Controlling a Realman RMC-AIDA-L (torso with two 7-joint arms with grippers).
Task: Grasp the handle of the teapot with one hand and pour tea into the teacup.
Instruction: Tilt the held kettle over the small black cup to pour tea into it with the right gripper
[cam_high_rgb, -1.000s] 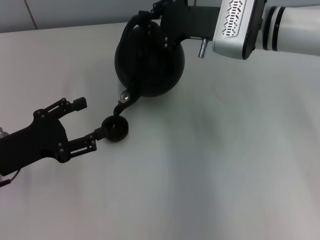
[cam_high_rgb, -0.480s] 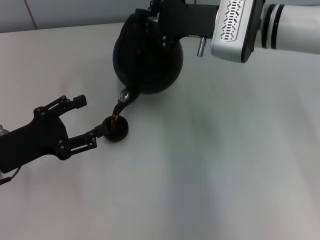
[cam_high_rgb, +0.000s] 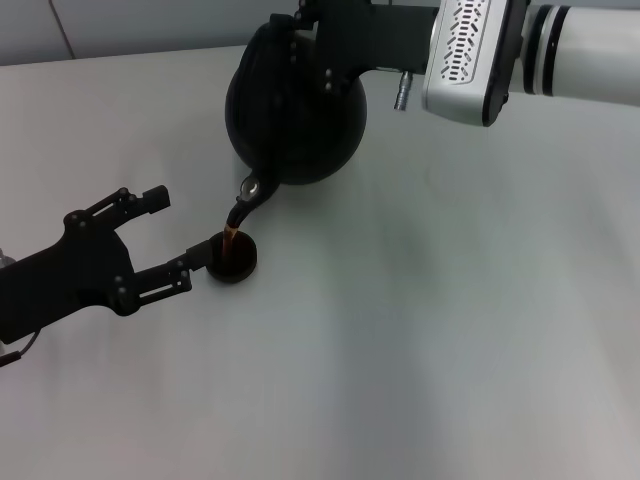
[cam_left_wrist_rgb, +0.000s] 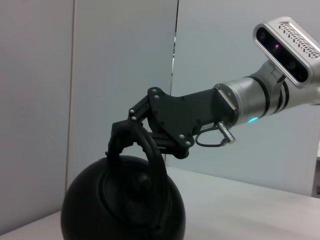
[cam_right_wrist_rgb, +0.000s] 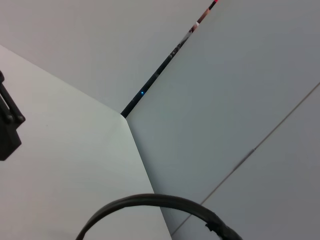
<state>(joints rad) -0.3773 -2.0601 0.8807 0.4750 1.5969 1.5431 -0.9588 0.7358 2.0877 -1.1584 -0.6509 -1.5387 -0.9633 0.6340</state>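
Note:
The round black teapot (cam_high_rgb: 295, 110) hangs tilted above the table, its spout (cam_high_rgb: 247, 195) pointing down at the teacup. A thin brown stream of tea (cam_high_rgb: 230, 237) runs from the spout into the small dark teacup (cam_high_rgb: 233, 259). My right gripper (cam_high_rgb: 300, 28) is shut on the arched handle (cam_high_rgb: 258, 45) at the pot's top. The left wrist view shows the same grip: the right gripper (cam_left_wrist_rgb: 150, 127) on the handle (cam_left_wrist_rgb: 152, 165) above the teapot (cam_left_wrist_rgb: 122, 205). My left gripper (cam_high_rgb: 182, 228) is open beside the cup, with one fingertip (cam_high_rgb: 200, 262) above the table near the cup.
The pale table (cam_high_rgb: 430, 330) stretches to the right and front of the cup. A grey wall stands behind the table's far edge (cam_high_rgb: 120, 55). In the right wrist view, a black arc, probably the handle (cam_right_wrist_rgb: 150, 200), crosses in front of the table and wall corner.
The teapot has tipped slightly further and shifted a little left. Tea now streams from the spout into the teacup. The left gripper has barely moved.

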